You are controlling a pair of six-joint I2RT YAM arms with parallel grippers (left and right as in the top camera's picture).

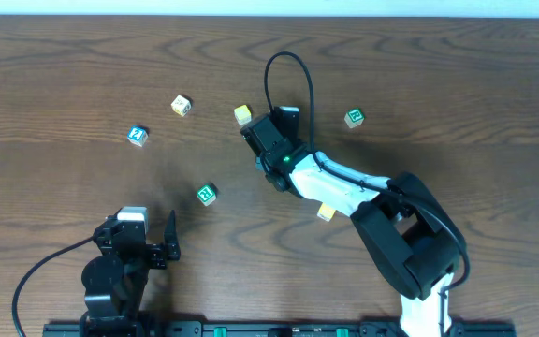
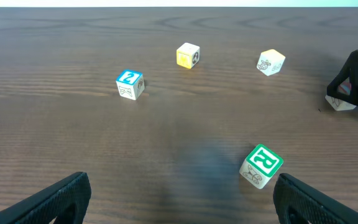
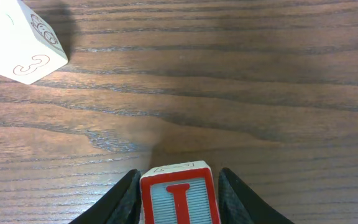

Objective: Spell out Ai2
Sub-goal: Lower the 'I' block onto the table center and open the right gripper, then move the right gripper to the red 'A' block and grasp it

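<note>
My right gripper [image 3: 180, 174] is opening around a red-framed block with a red letter I [image 3: 179, 198], low over the table. In the overhead view this gripper [image 1: 258, 133] sits mid-table beside a yellowish block [image 1: 242, 114], which the right wrist view shows as a white block marked 3 [image 3: 20, 40]. A blue "2" block [image 1: 137, 136] [image 2: 129, 84] lies at the left. My left gripper [image 2: 182, 186] [image 1: 168, 239] is open and empty at the front left, with a green block [image 2: 261, 165] [image 1: 206, 194] just ahead of its right finger.
A yellow block [image 1: 182, 105] [image 2: 188, 55] lies right of the blue one. Another green block [image 1: 354, 117] lies at the back right. A cream block [image 1: 326, 212] lies beside the right arm's forearm. The right arm spans from the front right to mid-table.
</note>
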